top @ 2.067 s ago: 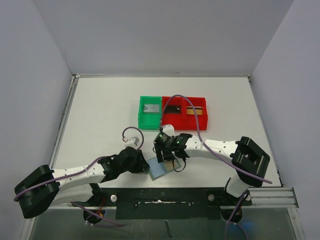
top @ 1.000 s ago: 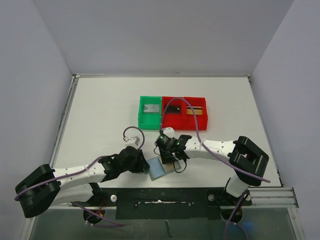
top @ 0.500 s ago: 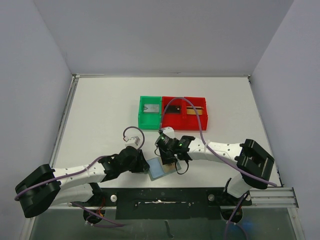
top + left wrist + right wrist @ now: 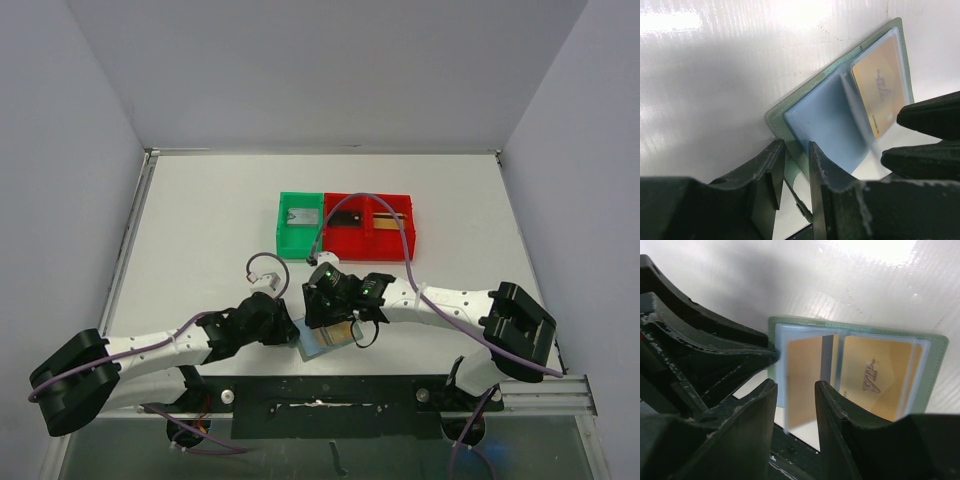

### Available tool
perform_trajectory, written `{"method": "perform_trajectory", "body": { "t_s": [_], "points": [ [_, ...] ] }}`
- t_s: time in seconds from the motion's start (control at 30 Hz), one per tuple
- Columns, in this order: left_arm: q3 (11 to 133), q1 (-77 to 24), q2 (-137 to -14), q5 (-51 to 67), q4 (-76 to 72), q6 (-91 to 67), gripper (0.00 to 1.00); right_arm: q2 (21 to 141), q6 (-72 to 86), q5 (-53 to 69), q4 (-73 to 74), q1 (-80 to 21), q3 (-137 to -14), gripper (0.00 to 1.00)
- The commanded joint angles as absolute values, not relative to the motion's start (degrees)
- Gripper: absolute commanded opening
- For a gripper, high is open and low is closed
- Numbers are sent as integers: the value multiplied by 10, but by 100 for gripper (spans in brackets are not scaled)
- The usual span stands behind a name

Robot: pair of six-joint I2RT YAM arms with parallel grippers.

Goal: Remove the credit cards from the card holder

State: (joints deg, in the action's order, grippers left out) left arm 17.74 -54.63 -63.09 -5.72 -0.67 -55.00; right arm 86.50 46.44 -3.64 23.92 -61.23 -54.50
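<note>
The card holder [image 4: 316, 344] lies open at the table's near edge, pale blue-grey with a green rim [image 4: 774, 120]. A gold-tan credit card [image 4: 882, 92] sits in its right sleeve and shows in the right wrist view [image 4: 875, 377]. A second gold card [image 4: 805, 370] sits in a clear leaf that stands up between my right fingers. My left gripper [image 4: 292, 332] is shut on the holder's left edge by the strap [image 4: 793, 172]. My right gripper [image 4: 325, 318] is open and straddles that leaf [image 4: 796, 410]; its fingers [image 4: 932, 115] show in the left wrist view.
A green bin [image 4: 298, 249] and a red two-part bin [image 4: 390, 249] stand behind the holder, each holding a card or small item. The black base rail [image 4: 330, 395] runs just in front of the holder. The two grippers are close together.
My right gripper has moved left and up over the holder, closer to the left gripper. The left arm and holder have stayed in place.
</note>
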Motion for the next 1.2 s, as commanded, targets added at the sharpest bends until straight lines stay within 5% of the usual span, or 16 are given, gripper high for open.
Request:
{"method": "perform_trajectory", "body": {
  "t_s": [0.0,0.57,0.77,0.93,1.17],
  "points": [
    [204,-545,-615,-61,-25,-548,24,857,461,-1,194,-616,-541,38],
    [202,-546,-404,-108,67,-586,42,756,518,40,22,-552,-392,50],
    [234,-579,-487,-39,-21,-607,44,741,543,55,-36,-543,-338,49],
    [273,-634,-605,-80,-34,-629,44,760,552,68,-51,-542,-324,39],
    [280,-647,-681,-136,-5,-650,40,766,559,77,-57,-537,-301,38]
  ]
}}
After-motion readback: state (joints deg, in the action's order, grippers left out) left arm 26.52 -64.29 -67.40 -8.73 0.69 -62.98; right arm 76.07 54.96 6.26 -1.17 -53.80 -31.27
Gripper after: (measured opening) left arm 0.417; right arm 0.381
